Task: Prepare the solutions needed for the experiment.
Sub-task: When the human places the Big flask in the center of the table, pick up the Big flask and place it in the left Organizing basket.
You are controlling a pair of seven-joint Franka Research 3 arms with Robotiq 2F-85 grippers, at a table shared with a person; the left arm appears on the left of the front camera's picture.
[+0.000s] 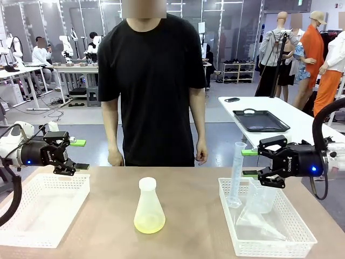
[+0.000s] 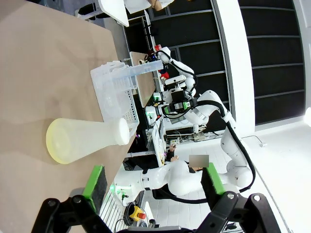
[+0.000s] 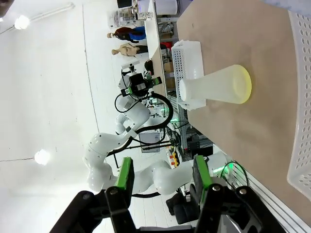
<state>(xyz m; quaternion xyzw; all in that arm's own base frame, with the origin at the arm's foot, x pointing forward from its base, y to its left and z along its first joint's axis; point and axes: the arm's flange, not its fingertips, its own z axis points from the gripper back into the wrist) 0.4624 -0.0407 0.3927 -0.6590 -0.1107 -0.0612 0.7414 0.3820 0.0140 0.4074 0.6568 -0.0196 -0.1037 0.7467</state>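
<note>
A frosted plastic flask [image 1: 148,208] with a white cap stands upright at the table's middle. A shallow layer of pale yellow solution [image 1: 149,223] fills its base. It also shows in the left wrist view as the flask [image 2: 82,141] and in the right wrist view as the flask [image 3: 218,87]. My left gripper [image 1: 81,155] hovers open and empty above the left basket [image 1: 27,237], its fingers [image 2: 95,182] wide apart. My right gripper [image 1: 249,163] hangs over the right basket [image 1: 269,245], jaws apart with nothing between the pads [image 3: 125,177]. A clear graduated cylinder [image 1: 236,175] stands just off its fingertips.
The right basket also holds a clear beaker [image 1: 261,197] and other clear labware. A person in a black shirt [image 1: 153,81] stands at the far edge with both hands down. Behind at the right, a black tray [image 1: 261,121] lies on a white table. Bare tabletop surrounds the flask.
</note>
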